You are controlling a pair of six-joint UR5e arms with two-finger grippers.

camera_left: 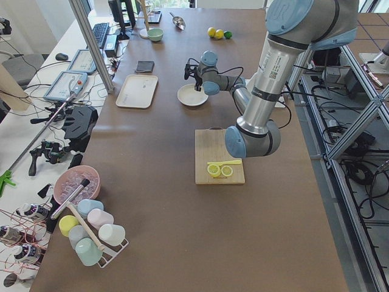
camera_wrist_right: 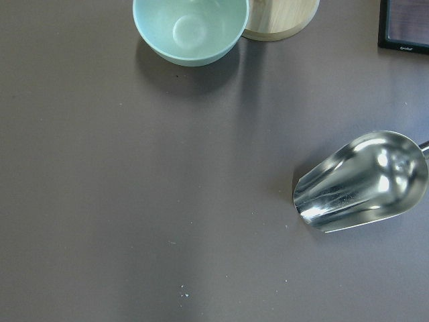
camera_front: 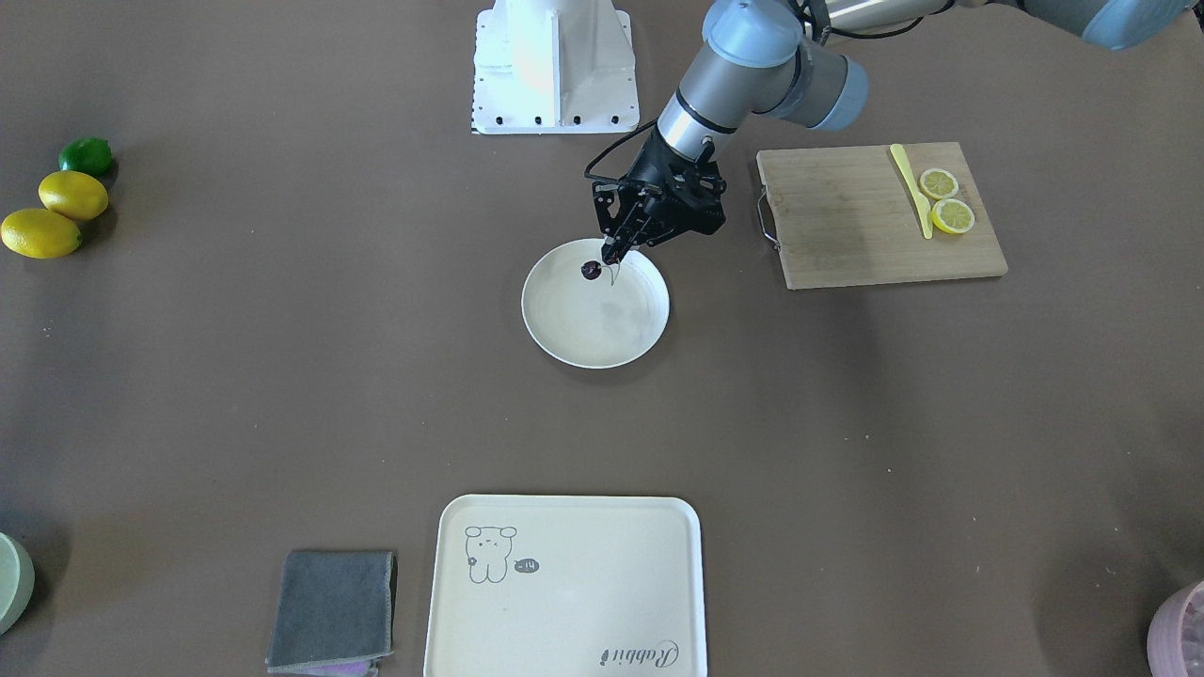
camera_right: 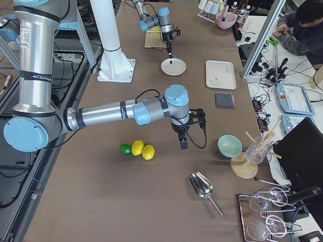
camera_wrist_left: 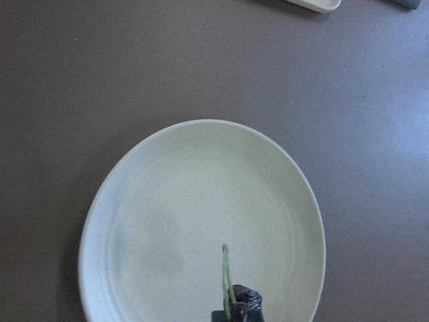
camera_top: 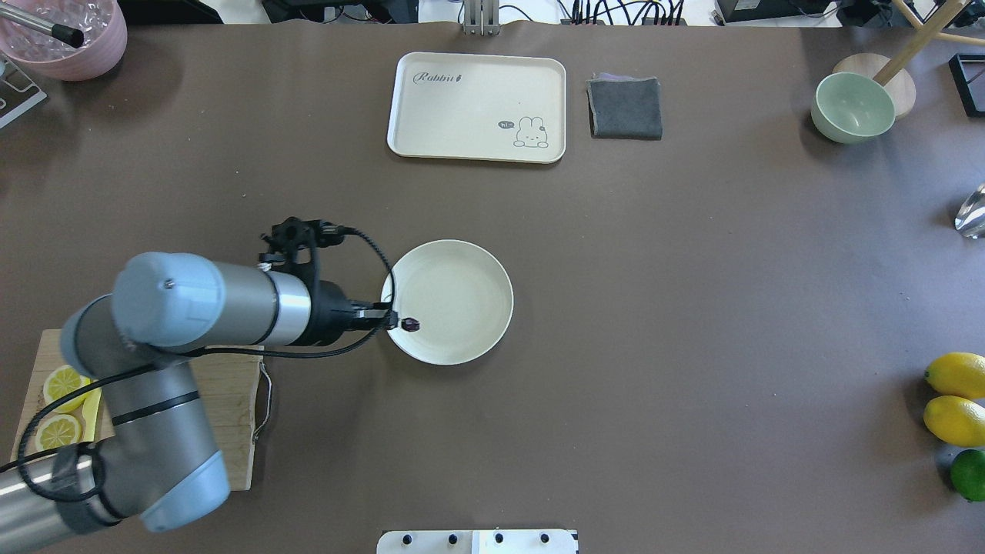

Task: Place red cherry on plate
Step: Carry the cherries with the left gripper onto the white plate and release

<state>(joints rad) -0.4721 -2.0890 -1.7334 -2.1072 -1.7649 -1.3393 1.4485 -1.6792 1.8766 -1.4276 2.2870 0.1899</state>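
Brown matting covers the long table (camera_front: 282, 376) in front of me. Near its middle sits the round cream-white plate (camera_front: 574, 343) with its shallow raised rim. My left gripper (camera_front: 611, 252) reaches down over the part of that rim closest to my base. Its two black fingers are drawn together on the red cherry (camera_front: 591, 271), a tiny, very dark maroon fruit with a thin pale-green stem. The cherry is inside the plate's outline, just within the rim on my side. From my left wrist camera the stem points out over the plate's bare centre. The fruit does not touch the plate's surface.

My right gripper (camera_right: 183, 145) hangs above the table well apart from the plate. It is between two yellow lemons (camera_right: 148, 152) with a green lime (camera_right: 125, 148) on one side and a pale mint-green bowl (camera_right: 231, 146) on the other. Whether its fingers are apart or together I cannot tell. A shiny metal scoop (camera_wrist_right: 362, 181) lies near that bowl.

On my left side lies a rectangular wooden cutting board (camera_front: 847, 226) carrying two lemon slices (camera_front: 953, 216) and a pale yellow plastic knife (camera_front: 910, 183). Across the table from me are a rectangular cream tray (camera_front: 564, 583) with a small animal drawing and, just beside it, a folded grey cloth (camera_front: 334, 606).
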